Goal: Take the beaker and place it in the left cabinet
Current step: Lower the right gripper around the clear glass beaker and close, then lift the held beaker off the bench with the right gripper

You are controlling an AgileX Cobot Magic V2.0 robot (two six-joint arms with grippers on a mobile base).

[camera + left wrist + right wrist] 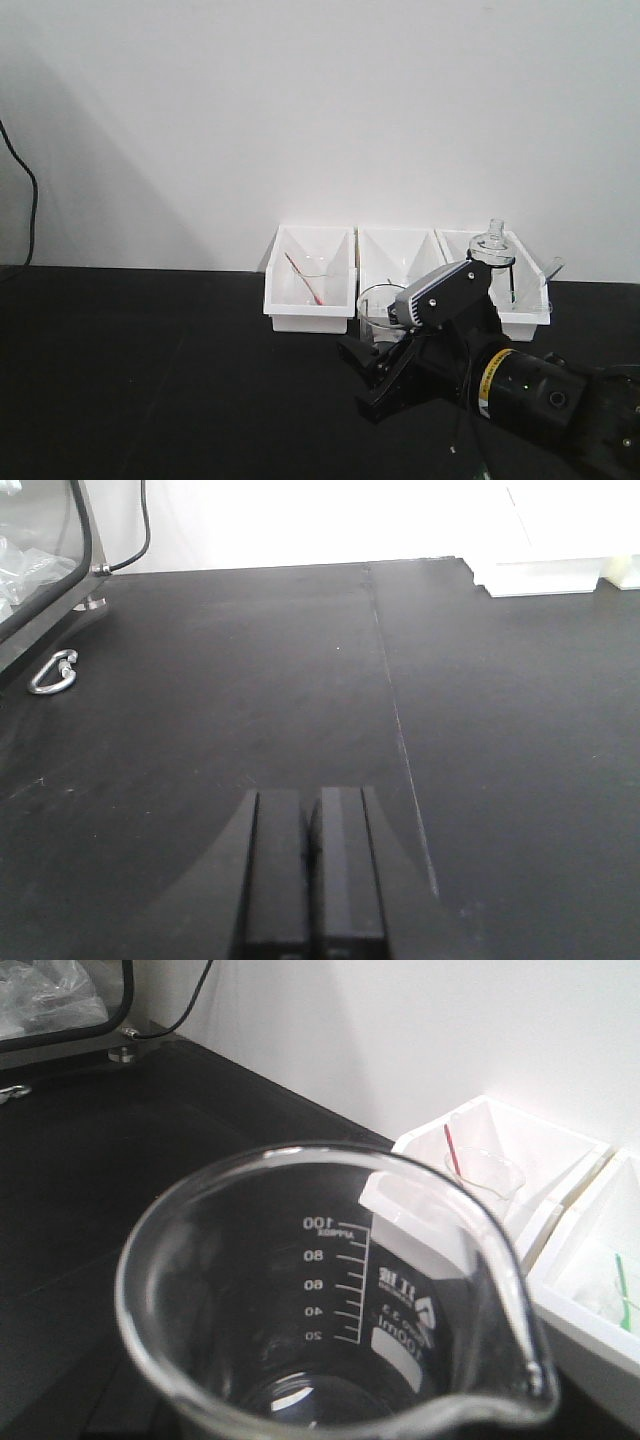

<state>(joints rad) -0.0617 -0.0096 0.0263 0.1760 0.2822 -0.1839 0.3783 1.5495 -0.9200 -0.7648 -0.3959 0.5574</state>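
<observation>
The beaker [330, 1300] is clear glass with a pour lip and white marks up to 100 ml. It fills the right wrist view, seen from above, and hides the fingers there. In the front view the beaker [381, 305] stands upright in my right gripper [380, 352], which is shut on its lower part in front of the middle white bin [400, 252]. My left gripper [312, 815] hangs low over the black tabletop [220, 700], shut, with nothing between its fingers. The left cabinet is partly in view.
Three white bins stand against the back wall: the left bin [310, 318] holds a beaker with a red rod [452, 1148], the right bin [525, 318] a glass flask [493, 243]. A dark-framed case [84, 540], a carabiner [52, 672] and a cable [143, 525] lie far left.
</observation>
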